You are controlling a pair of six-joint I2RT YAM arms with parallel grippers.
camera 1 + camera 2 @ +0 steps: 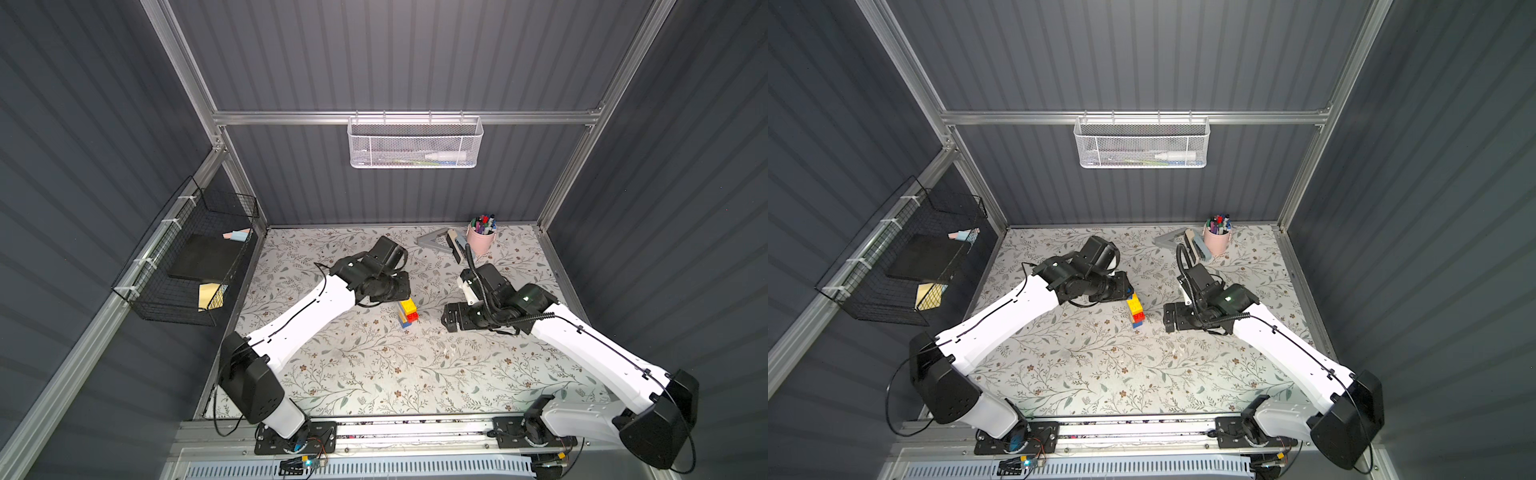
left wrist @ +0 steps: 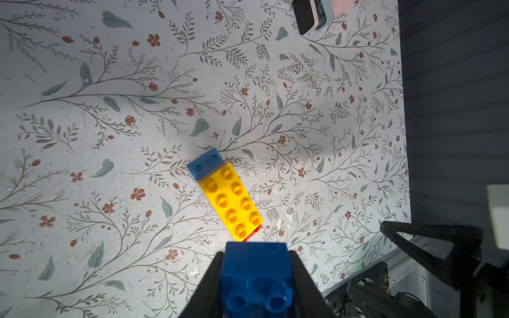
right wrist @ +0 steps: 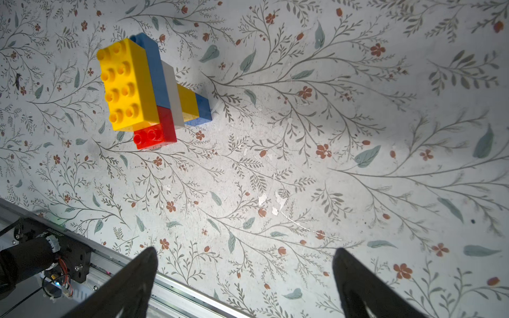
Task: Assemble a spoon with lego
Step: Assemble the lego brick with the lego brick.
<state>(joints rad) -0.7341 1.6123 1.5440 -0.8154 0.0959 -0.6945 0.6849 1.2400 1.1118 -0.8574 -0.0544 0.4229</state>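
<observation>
Table (image 2: pixel 110 110); left pincer (image 2: pixel 256 252), blue brick (image 2: pixel 256 278) hide spoon (image 2: pixel 230 201) end.

Bench (image 1: pixel 374 374) is pale floral with rust-red flowers; spoon (image 3: pixel 129 82) is yellow, blue, white, red; other brick (image 2: pixel 256 269) blue; pen cup (image 1: pixel 481 243) pink.

Lab cell, aluminium frame (image 1: pixel 291 117), grey panelled walls (image 1: pixel 374 50)
</observation>
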